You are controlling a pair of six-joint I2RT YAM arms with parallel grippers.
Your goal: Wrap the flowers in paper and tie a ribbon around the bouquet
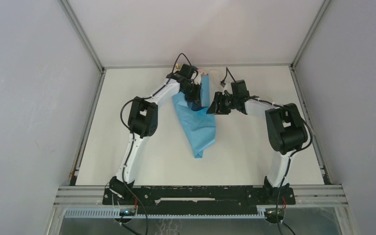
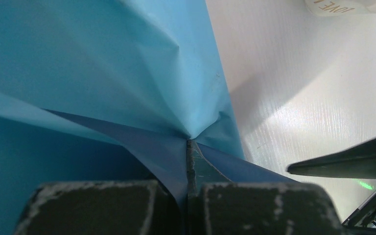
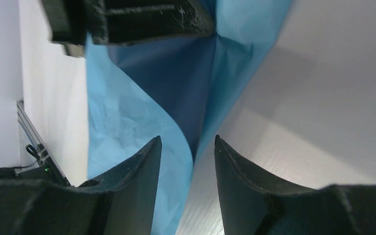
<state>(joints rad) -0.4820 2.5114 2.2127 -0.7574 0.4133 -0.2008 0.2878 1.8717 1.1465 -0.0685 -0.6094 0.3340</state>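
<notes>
The blue paper (image 1: 198,125) lies folded into a cone that tapers toward the near edge. My left gripper (image 1: 195,95) is shut on the paper's upper fold (image 2: 127,73); the jaws (image 2: 188,146) pinch it flat. My right gripper (image 1: 215,106) stands open at the cone's right edge. In the right wrist view the paper's edge (image 3: 127,122) runs loose between the right gripper's (image 3: 187,139) spread fingertips. A cream-white strip with printed letters, apparently the ribbon (image 2: 347,6), lies just beyond the paper. The flowers are hidden.
The white table (image 1: 254,152) is walled by a metal frame (image 1: 90,122) at left, back and right. Both arm bases sit on the black rail (image 1: 196,195) at the near edge. One finger of the right gripper (image 2: 347,161) shows in the left wrist view.
</notes>
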